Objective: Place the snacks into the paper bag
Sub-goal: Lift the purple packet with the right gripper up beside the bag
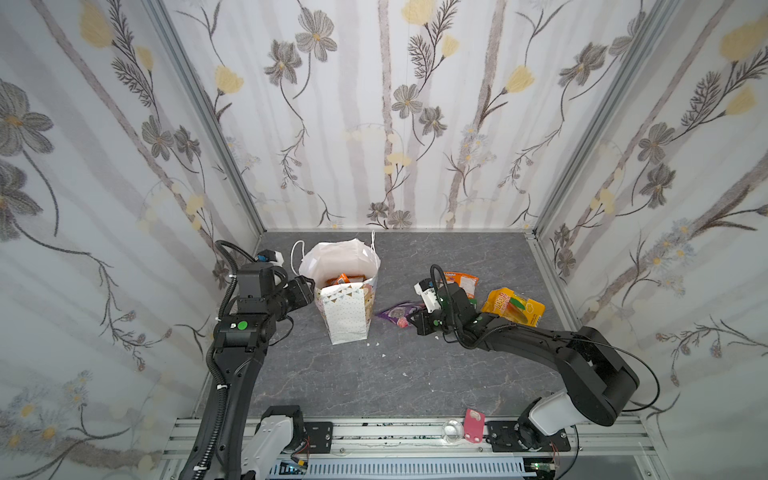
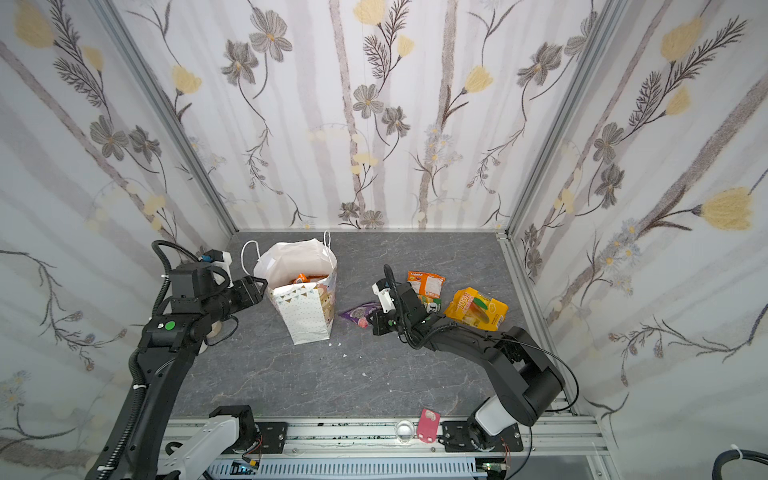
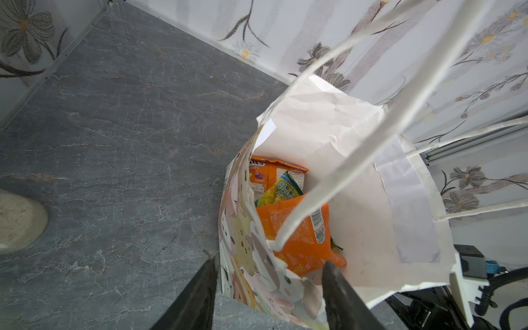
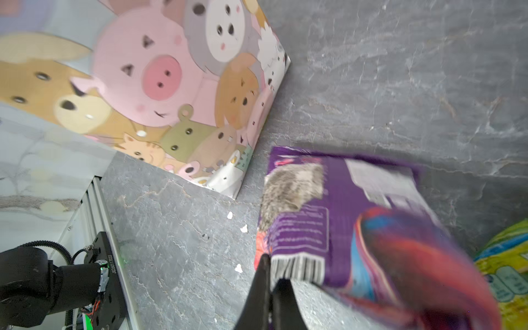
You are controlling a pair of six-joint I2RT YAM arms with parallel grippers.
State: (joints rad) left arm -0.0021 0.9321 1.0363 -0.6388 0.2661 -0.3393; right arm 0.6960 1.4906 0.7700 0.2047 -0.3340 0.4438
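Here, a grey, marble-veined tabletop is enclosed on three sides by walls papered with grey and yellow flowers. An aluminium rail runs along the near edge, and a few white crumbs are scattered on the surface.

The paper bag stands upright at left of centre with its mouth open. Its narrow side is dotted and crossed by pastel bunting, a broad side is printed with cartoon animals, and the inside is plain, creased white. Two white cord handles are counted.

Three snacks are seen inside the bag: two orange packets and one green-yellow packet between them. To the right of the bag, three more are counted in both top views: a purple packet, an orange one behind the right wrist, and a yellow-orange one farthest right. The edge of a green-yellow packet is also shown in the right wrist view.

The left gripper is held at the bag's rim with its jaws parted, one finger outside the printed wall and one inside. The right gripper is clenched on the barcode edge of the purple packet, which is blurred and tilted there.
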